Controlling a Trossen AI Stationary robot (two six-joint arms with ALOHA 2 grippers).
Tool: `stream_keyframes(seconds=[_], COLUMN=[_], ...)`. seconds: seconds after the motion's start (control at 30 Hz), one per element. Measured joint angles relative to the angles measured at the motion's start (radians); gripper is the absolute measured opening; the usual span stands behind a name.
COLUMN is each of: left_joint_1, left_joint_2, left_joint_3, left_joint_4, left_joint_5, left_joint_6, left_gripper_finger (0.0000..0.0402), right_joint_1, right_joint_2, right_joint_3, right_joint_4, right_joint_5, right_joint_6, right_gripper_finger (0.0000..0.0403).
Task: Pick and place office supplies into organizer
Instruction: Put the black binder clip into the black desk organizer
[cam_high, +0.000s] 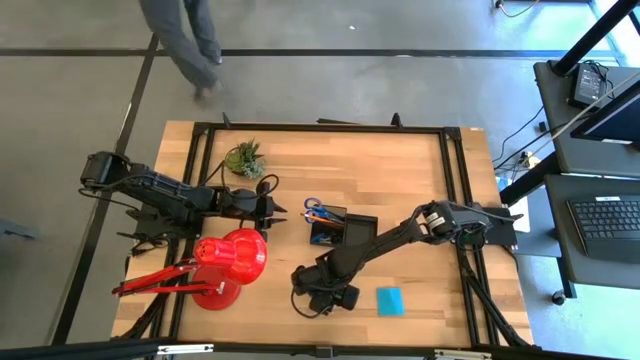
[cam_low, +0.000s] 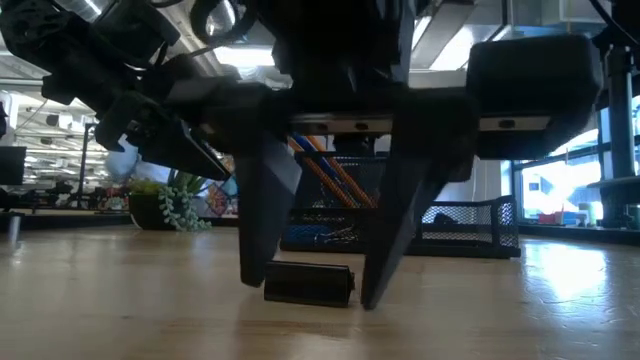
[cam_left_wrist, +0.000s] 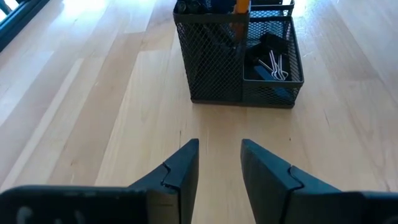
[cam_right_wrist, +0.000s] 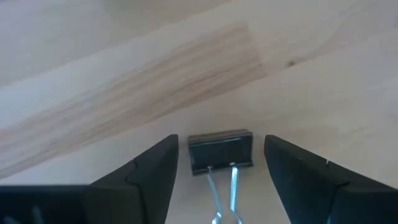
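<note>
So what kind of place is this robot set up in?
Probably a robotics lab or open workshop hall: a light wooden table on a grey concrete floor, a black laptop on a side stand, bright ceiling strip lights overhead.

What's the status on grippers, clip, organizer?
Right gripper open, straddling binder clip on the table. Left gripper open, empty, facing organizer. Nothing in the way.

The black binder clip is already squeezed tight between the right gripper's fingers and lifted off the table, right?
Not quite. The binder clip sits between the right gripper's fingers, but they are open and apart from it, and it lies on the table, not lifted. The right wrist view and low view show this.
</note>
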Motion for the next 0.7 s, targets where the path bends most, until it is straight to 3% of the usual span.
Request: stream_keyframes(seconds=[0.7], left_joint_1=[0.000], left_joint_2=[0.000], left_joint_3=[0.000], left_joint_4=[-0.021], left_joint_5=[0.000], left_joint_6=[0.000], left_gripper_finger=[0.0113], right_joint_1=[-0.005], right_joint_2=[0.011], right_joint_3=[0.002], right_joint_4=[0.005], right_joint_5=[-0.002], right_joint_6=[0.064], right_gripper_finger=[0.0240])
